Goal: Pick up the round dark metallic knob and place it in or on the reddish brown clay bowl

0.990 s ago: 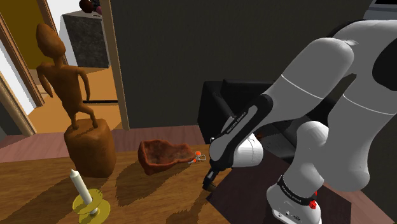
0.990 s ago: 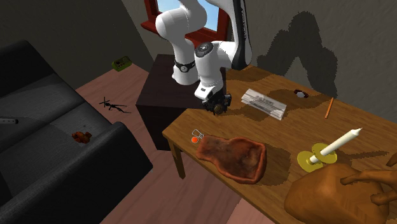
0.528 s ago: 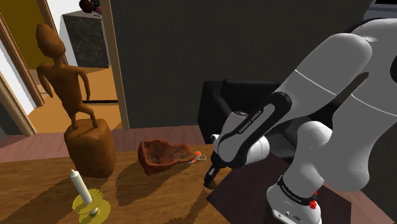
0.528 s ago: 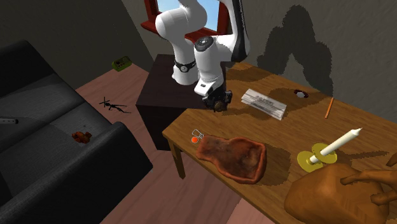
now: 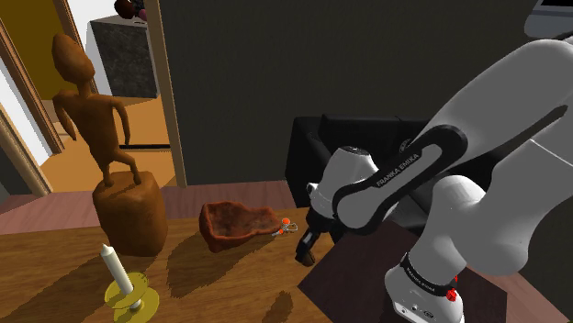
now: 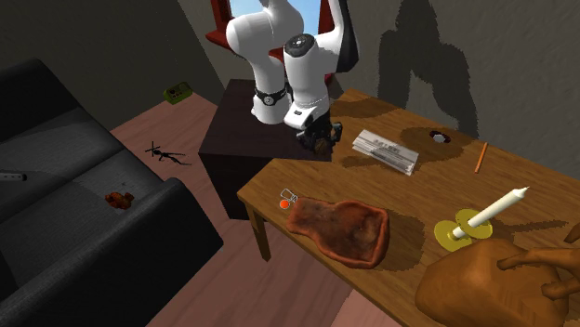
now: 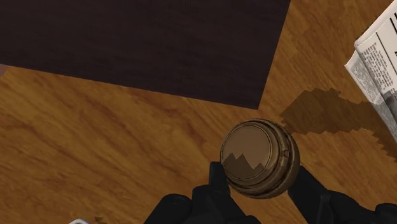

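Gripper (image 7: pixel 257 178) clamped on the round brownish knob (image 7: pixel 259 159), held just above the wooden table (image 7: pixel 95 146) near the dark stand (image 7: pixel 146 44). The reddish bowl (image 6: pixel 339 230) sits well apart, farther from the stand.

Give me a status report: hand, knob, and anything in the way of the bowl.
Hand shut on knob, above the table. Bowl sits on the table, nothing in it. Small orange item beside bowl's end, not blocking.
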Robot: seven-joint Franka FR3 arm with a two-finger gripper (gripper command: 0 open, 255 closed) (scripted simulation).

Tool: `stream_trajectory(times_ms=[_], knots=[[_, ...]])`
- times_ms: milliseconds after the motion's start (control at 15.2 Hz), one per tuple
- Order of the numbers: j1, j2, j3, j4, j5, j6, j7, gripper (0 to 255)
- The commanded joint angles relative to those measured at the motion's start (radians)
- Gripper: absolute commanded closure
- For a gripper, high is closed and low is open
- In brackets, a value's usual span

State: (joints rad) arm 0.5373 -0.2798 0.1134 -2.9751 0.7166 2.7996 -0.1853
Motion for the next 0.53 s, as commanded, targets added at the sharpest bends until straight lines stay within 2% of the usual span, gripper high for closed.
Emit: stream_trajectory(times_ms=[0,462], knots=[[-0.029,-0.05,0.014,-0.007,-0.052,-0.043,0.043,255],[-0.097,-0.199,0.046,0.0,-0.162,-0.196,0.14,255]])
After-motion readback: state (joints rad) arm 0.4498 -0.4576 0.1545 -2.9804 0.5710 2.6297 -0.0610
